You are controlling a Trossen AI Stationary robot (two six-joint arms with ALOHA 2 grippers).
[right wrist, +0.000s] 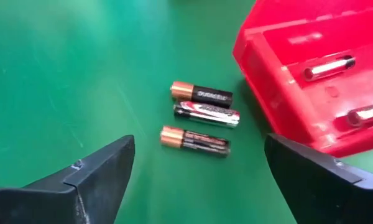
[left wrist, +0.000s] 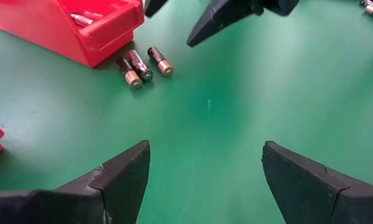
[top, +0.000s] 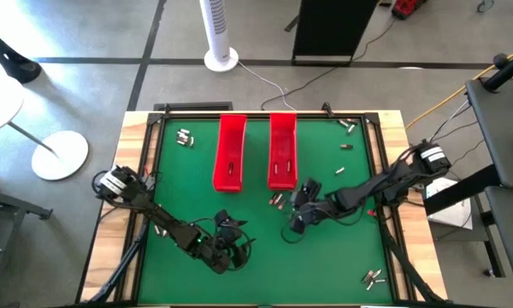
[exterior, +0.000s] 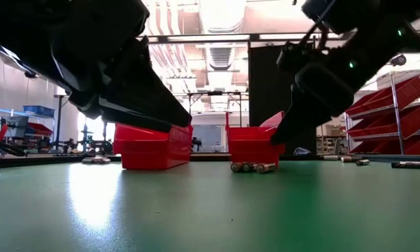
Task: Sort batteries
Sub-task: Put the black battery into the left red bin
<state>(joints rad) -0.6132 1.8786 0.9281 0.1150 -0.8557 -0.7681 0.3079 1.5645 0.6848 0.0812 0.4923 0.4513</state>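
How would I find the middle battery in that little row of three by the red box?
Find the two red trays at the far end of the green table; take the right-hand tray. Off its near end lie three batteries side by side, facing the open right claw. The middle battery is silvery with red, while both neighbours are black with coppery ends.

Red trays (top: 229,154); green table (top: 325,257); black-and-copper batteries (right wrist: 201,116); dark claws.

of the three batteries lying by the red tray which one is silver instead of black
The middle battery of the three. Its body is silvery with red, while the two outer ones are black with copper ends. The right gripper is open.
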